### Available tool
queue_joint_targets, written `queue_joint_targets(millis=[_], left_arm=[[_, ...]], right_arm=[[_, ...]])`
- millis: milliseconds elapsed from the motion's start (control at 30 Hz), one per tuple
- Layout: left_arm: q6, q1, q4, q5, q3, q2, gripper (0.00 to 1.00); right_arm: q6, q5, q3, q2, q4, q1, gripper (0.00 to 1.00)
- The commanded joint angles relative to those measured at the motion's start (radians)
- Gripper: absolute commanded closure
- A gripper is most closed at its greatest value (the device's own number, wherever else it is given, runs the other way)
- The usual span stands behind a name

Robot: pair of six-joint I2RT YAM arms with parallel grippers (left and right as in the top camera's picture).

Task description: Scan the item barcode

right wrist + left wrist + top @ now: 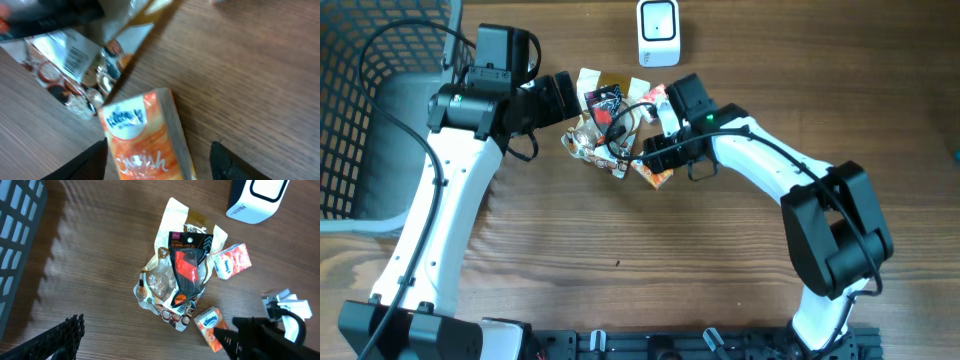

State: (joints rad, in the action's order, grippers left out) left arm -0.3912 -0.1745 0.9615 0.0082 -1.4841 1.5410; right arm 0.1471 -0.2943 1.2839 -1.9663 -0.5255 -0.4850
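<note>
Here, your right gripper (159,152) hangs partly open over the orange tissue pack (142,130), a finger on each side, gripping nothing. The pack lies flat on the table (250,75) at the edge of the heap of packets (595,135), near the white scanner (658,32). Your left gripper (575,100) stands wide open and empty beside the heap. Centre the fingers across the pack, close firmly, lift clear of the heap, then turn its barcode face towards the scanner.

A dark wire basket (345,120) sits at the wooden table's (620,290) left.
</note>
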Motion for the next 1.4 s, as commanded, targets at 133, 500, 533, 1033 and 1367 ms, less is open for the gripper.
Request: queue_joint_targets(millis=[133, 500, 533, 1033, 1367], left_arm=[[-0.009, 0.002, -0.003, -0.006, -0.003, 0.004, 0.00], [-0.009, 0.002, -0.003, -0.006, -0.003, 0.004, 0.00], [-0.009, 0.002, -0.003, -0.006, -0.003, 0.004, 0.00], [-0.009, 0.002, -0.003, -0.006, -0.003, 0.004, 0.00], [-0.009, 0.002, -0.003, -0.006, -0.003, 0.004, 0.00]], right_arm=[[0.015, -0.021, -0.033, -0.040, 0.017, -0.006, 0.56], [-0.016, 0.017, -0.033, -0.040, -0.063, -0.006, 0.50], [-0.015, 0.017, -0.033, -0.040, -0.064, -0.006, 0.55], [0.337, -0.159, 0.130, -0.038, -0.018, 0.131, 0.96], [0.284, 0.167, 0.327, -0.036, 0.140, 0.190, 0.95]])
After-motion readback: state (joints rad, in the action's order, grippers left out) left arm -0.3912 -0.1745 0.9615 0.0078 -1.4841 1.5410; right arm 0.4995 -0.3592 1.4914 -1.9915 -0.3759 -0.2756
